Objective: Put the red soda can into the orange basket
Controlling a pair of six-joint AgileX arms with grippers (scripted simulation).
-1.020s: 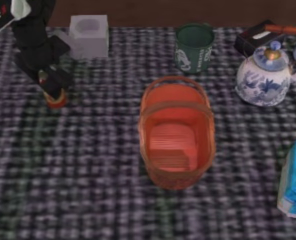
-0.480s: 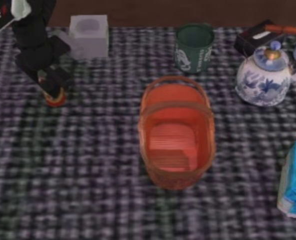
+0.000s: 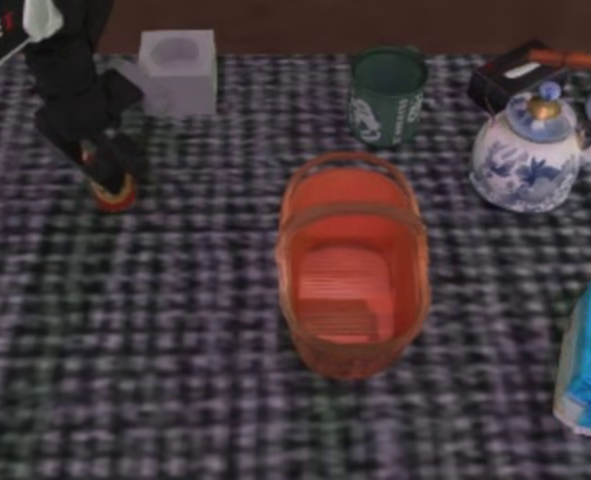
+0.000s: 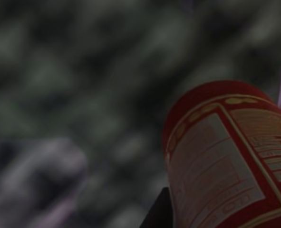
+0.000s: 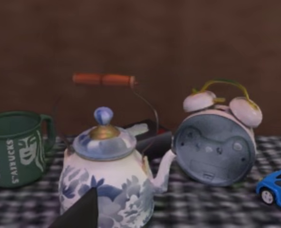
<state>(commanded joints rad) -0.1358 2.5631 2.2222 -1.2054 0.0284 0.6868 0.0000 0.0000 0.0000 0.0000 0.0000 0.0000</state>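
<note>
Left tool (image 3: 103, 168): upper left of the top view, where I have it gripping the can (image 3: 114, 190).
Can: lying on its side, well left of the basket (image 3: 353, 215); its label print is too fine to read.
Mug (image 5: 17, 148): reads "STARBUCKS".
Arm lettering: "GILE", top left corner.
Right tool: I cannot tell its state.

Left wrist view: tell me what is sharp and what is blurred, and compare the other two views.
Left wrist view: the red soda can fills the near corner with fairly sharp label boxes, the cloth behind it a soft smear. Top view: evenly lit, the checked tablecloth slightly fuzzy. Right wrist view: the teapot and alarm clock read clearly against a dim brown wall.
</note>
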